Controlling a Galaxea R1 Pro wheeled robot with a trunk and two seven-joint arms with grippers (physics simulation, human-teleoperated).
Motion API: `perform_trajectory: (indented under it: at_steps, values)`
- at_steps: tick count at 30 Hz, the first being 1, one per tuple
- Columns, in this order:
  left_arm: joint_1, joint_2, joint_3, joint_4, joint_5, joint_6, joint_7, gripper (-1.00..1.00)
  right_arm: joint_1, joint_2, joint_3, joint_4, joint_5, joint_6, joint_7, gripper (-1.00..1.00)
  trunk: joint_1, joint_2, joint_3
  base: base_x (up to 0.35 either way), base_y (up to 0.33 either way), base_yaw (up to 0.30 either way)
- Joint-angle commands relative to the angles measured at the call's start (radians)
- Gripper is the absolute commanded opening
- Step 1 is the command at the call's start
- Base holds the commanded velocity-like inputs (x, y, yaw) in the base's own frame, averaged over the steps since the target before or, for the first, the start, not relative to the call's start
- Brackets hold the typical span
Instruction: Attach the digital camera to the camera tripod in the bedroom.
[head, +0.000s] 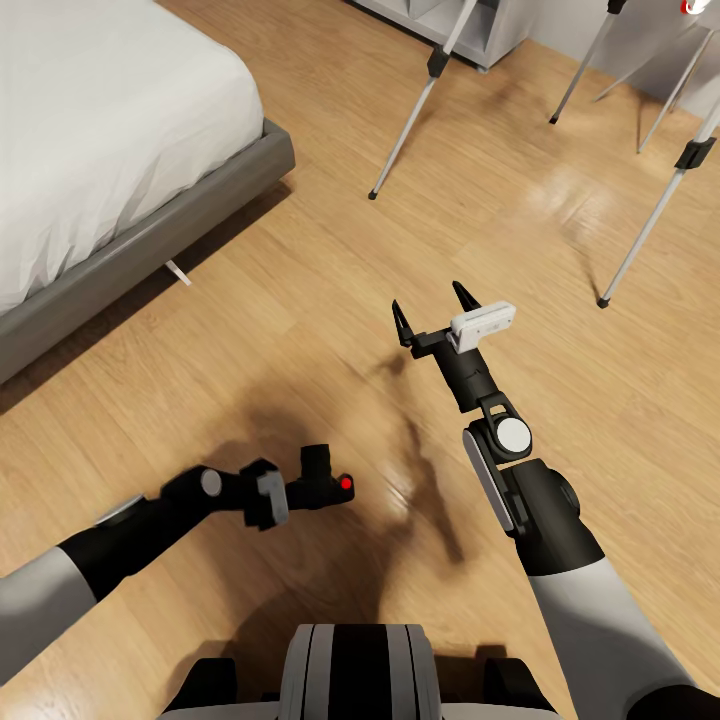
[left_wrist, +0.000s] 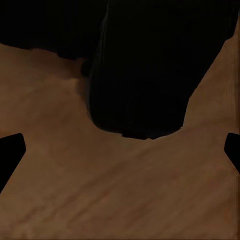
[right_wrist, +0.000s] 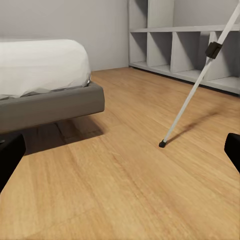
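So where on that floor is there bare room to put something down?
The widest bare stretch of wooden floor lies between the bed and the camera tripod legs, ahead of both arms. It is crowded at the far right, where several thin legs stand close together. The left gripper is open at the digital camera; the right gripper has open jaws.

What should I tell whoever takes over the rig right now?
Left gripper: open at the camera, low over the floor, red dot showing.
Right gripper: open, empty, pointing toward the tripod.
Tripod: ahead, its legs on the floor beyond the bed, near the shelf; its head is out of frame.
Done: left gripper brought to the camera.
Left: grip the camera, move closer, lift the camera to the tripod head, attach it.
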Motion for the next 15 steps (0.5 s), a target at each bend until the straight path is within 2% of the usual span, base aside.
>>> perform_trajectory:
  at_steps: [1,7,8,15]
  values:
    - [-0.001,0.001,-0.009,-0.002,-0.007,0.002,-0.003,1.00,0.000,0.000,-0.001,0.001,0.000,-0.002,0.004,1.00,0.000,0.000,-0.001,0.000,0.000,0.000]
    - [-0.001,-0.001,-0.015,-0.002,-0.006,0.002,0.003,1.00,0.000,0.000,-0.001,0.001,-0.001,-0.003,0.004,1.00,0.000,0.000,-0.001,0.000,0.000,0.000]
    - [-0.001,-0.002,-0.017,-0.002,-0.006,0.002,0.025,1.00,0.000,0.000,-0.001,0.001,-0.001,-0.003,0.004,1.00,0.000,0.000,-0.001,0.000,0.000,0.000]
    - [-0.001,-0.020,-0.018,-0.002,-0.006,0.001,0.063,1.00,0.000,0.000,-0.001,0.001,-0.001,-0.002,0.004,1.00,0.000,0.000,-0.001,0.000,0.000,0.000]
